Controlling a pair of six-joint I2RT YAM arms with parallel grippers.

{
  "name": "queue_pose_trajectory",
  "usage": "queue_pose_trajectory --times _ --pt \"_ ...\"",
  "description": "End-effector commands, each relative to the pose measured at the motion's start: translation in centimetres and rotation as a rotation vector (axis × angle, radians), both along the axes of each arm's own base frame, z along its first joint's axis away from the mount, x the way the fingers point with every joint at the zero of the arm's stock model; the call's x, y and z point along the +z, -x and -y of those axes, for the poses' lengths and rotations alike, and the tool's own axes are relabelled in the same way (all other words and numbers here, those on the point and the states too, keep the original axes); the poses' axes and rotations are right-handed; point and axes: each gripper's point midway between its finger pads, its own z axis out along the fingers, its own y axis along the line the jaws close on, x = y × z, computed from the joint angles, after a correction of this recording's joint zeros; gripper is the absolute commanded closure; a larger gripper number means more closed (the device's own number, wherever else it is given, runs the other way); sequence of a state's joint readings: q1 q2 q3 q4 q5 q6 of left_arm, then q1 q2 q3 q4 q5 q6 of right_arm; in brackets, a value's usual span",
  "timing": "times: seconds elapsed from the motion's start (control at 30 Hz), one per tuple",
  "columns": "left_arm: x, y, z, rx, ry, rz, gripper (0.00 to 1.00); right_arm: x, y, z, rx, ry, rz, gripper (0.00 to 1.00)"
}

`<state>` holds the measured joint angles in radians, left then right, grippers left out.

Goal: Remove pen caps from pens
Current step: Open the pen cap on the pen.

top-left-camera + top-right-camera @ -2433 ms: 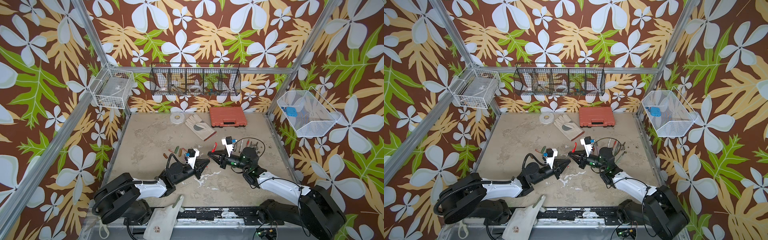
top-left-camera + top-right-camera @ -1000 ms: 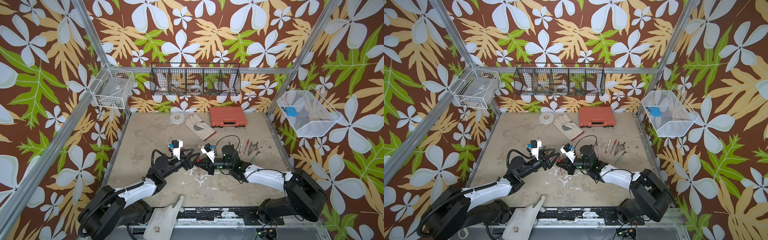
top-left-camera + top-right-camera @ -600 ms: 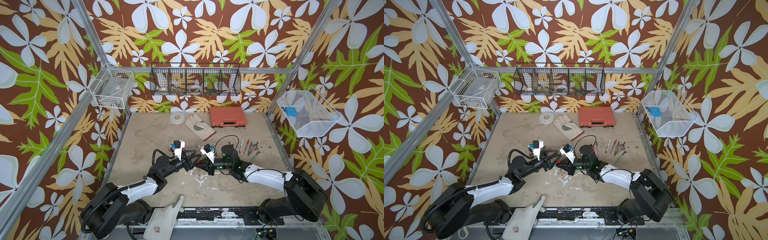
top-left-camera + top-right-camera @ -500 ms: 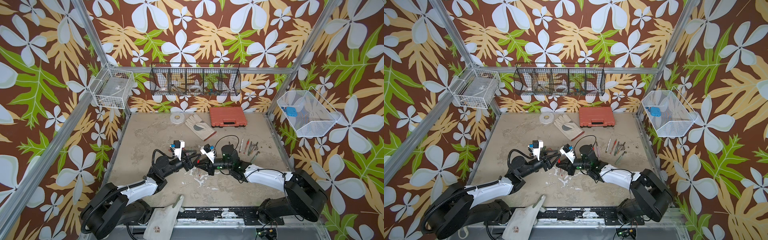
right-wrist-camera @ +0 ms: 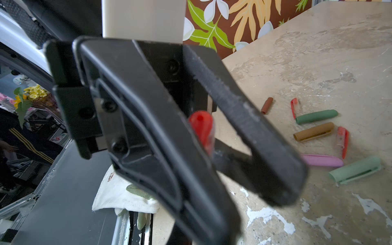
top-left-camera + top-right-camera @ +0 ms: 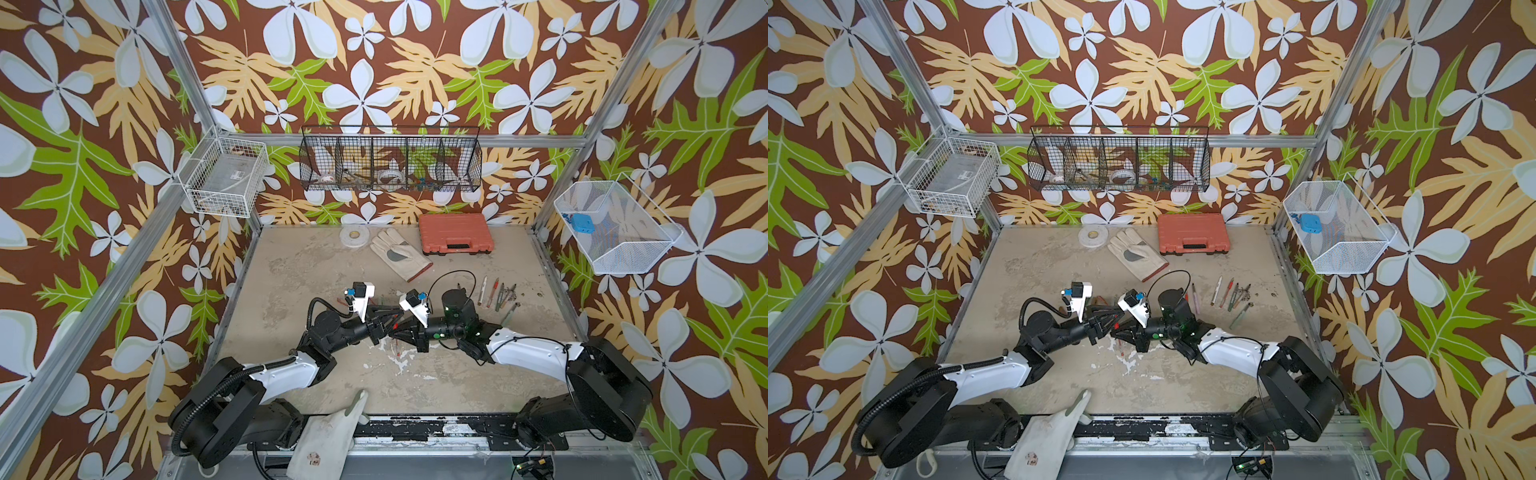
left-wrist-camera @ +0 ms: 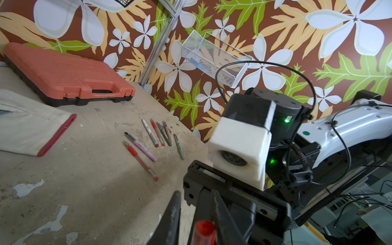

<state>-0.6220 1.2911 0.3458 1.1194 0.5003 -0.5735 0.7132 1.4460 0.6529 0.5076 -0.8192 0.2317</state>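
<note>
Above the middle of the beige counter (image 6: 291, 257), the right end effector (image 6: 401, 330) is closed on a clear-barrelled gel pen (image 5: 210, 140), whose red plastic cap (image 7: 204, 229) sits between the close-set fingers (image 7: 172, 214) of the left end effector (image 7: 195, 195), clamping unclear.

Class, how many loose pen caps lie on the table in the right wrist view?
7 caps: dark red, red, dark green, brown, second red, pink, pale green, all clustered on the table. Others may be hidden.
</note>
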Motion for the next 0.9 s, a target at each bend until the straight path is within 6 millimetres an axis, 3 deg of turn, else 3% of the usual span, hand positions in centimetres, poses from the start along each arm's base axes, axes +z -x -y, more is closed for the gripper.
queue_pose_trajectory --times 0.0,0.17,0.3,0.37,0.63,0.87 --pt "1.6 0.7 0.1 -0.040 0.041 0.051 0.80 0.8 1.1 -0.3 0.077 -0.040 0.014 1.00" --pt "2.0 1.2 0.2 -0.067 0.053 0.064 0.85 1.0 1.9 -0.5 0.132 -0.056 -0.004 1.00" --pt "2.0 1.3 0.3 -0.080 0.057 0.063 0.98 1.1 1.9 -0.5 0.135 -0.061 -0.003 1.00" --pt "2.1 1.3 0.2 -0.072 0.060 0.065 1.00 1.4 2.0 -0.4 0.131 -0.065 0.004 1.00" --pt "2.0 -0.9 -2.1 0.140 0.032 0.046 1.00 2.1 0.6 0.9 -0.021 -0.045 0.083 0.56" --pt "2.4 -1.1 -3.2 0.200 0.057 0.042 1.00 2.0 0.5 1.1 -0.061 -0.039 0.107 0.51"
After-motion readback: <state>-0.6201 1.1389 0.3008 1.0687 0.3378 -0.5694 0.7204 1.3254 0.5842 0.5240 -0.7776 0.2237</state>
